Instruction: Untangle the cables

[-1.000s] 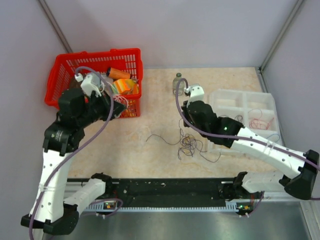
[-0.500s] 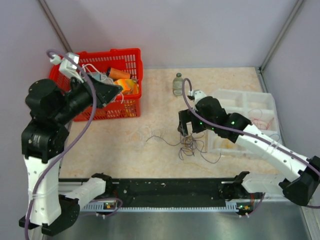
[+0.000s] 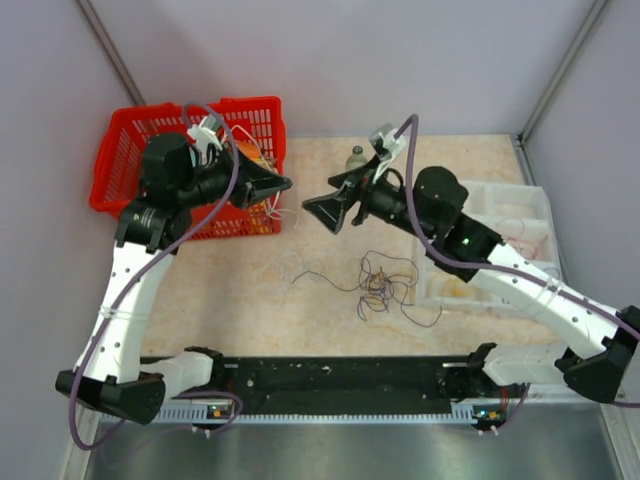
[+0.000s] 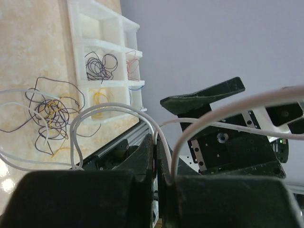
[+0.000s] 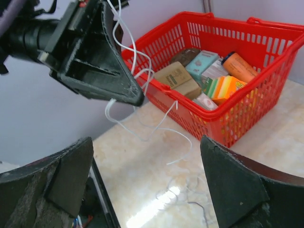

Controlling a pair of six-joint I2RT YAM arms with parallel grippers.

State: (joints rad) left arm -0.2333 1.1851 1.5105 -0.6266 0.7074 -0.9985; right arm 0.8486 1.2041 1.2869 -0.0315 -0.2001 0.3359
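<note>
Presently: left fingers (image 3: 265, 186) together, clamped on a white wire (image 4: 110, 108), raised beside the red basket (image 3: 120, 150). Right fingers (image 5: 237, 190) spread wide, empty, facing them. Cables (image 3: 385, 283): dark tangle loose on the table (image 3: 250, 290); further strands in the white tray (image 3: 480, 195).

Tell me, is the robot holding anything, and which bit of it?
The left tool is shut on a thin white wire, pinched partway along, with loops hanging free. The right tool is open and holds nothing.
</note>
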